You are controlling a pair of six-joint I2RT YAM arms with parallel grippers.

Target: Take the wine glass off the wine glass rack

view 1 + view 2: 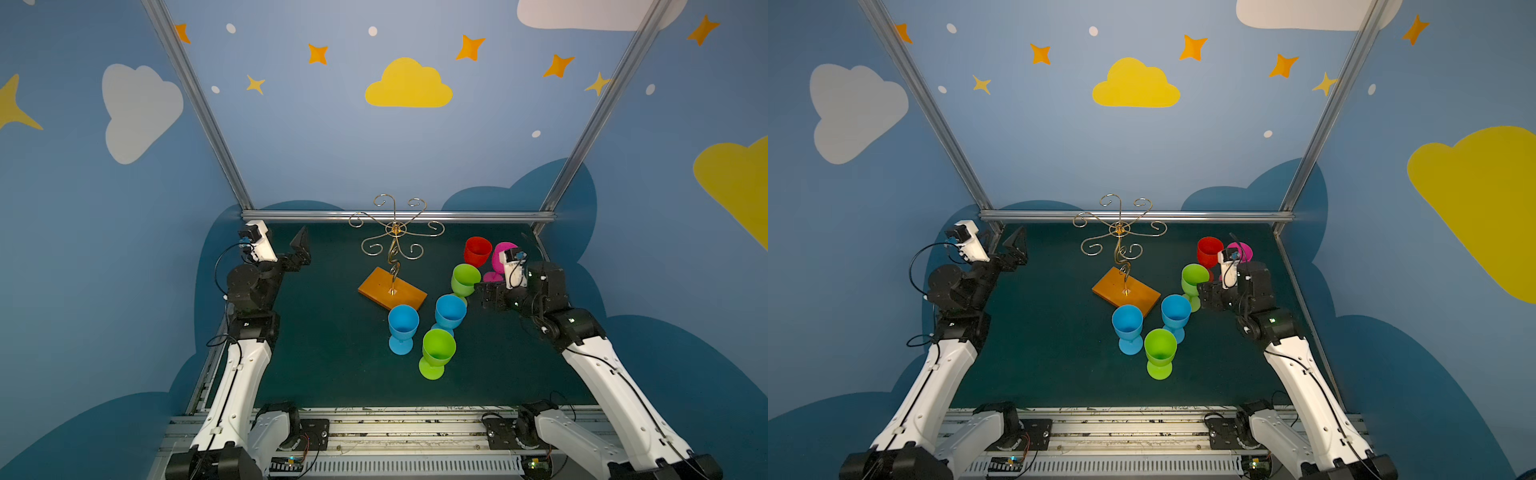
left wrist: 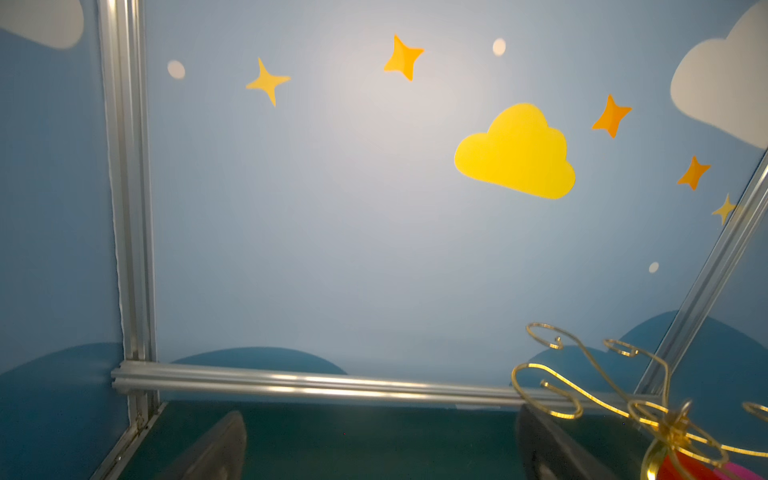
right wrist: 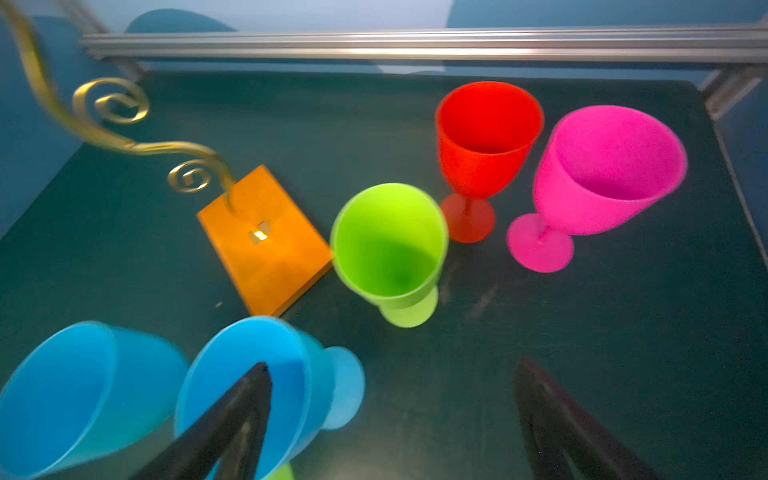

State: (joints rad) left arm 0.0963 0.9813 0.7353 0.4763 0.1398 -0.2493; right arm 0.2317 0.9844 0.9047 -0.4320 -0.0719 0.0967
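On the dark mat in both top views, the wine glass rack [image 1: 394, 249] stands bare at the middle, its scroll arms empty; six glasses stand upright on the mat to its right and front, none hanging; the green glass [image 1: 464, 281] sits just beside the right gripper [image 1: 482, 293], whose jaws stand apart with nothing between them; the red glass [image 1: 1209, 252] and pink glass [image 1: 500, 258] lie behind it, two blue glasses and another green one nearer the camera; the left gripper [image 1: 1017, 245] hangs well apart from the rack, at the far left corner, wide open and empty.

From the left wrist, two dark fingers [image 2: 216, 449] spread wide over bare mat; only the rack's top curls show, off to one side.

From the right wrist, the fingers [image 3: 232, 419] gape, gripping nothing; the green glass stands ahead of them, apart, just beside the rack's wooden base [image 3: 266, 245].

By my judgement the rack is cleared; the right arm is far nearer the glasses, and only withdrawal remains.
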